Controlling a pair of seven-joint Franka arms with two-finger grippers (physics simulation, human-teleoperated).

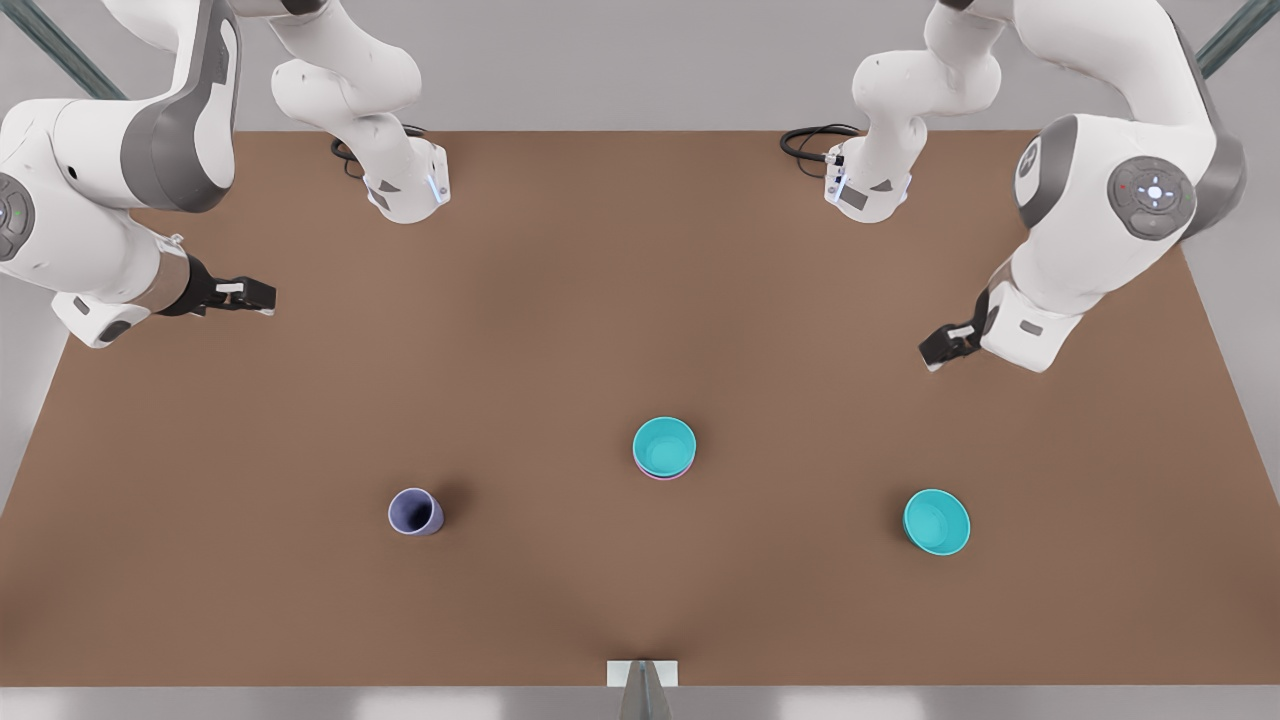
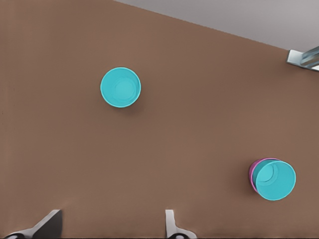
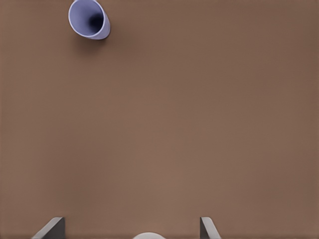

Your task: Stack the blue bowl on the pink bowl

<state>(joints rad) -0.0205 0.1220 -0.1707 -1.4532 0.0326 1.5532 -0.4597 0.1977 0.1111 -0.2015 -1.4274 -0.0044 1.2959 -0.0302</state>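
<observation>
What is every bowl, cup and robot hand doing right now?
blue bowl: upright, sitting inside the pink bowl.
pink bowl: upright, under the blue bowl.
other turquoise bowl: upright, empty, alone.
lavender cup: upright, empty.
left gripper: open, holding nothing, away from the bowls.
right gripper: open, holding nothing.

My left gripper (image 1: 935, 352) hangs above the counter (image 1: 560, 330) on the front view's right side. The white arm behind it bends down from a big round elbow, and the wrist tips the jaws down and toward the middle. My right gripper (image 1: 262, 296) hangs on the front view's left side, and its arm reaches in low with the jaws pointing down at the counter. Both sets of jaws stand wide apart with nothing between them. I see the fingertips (image 2: 170, 219) of the left one and the fingertips (image 3: 205, 225) of the right one in my wrist views.
</observation>
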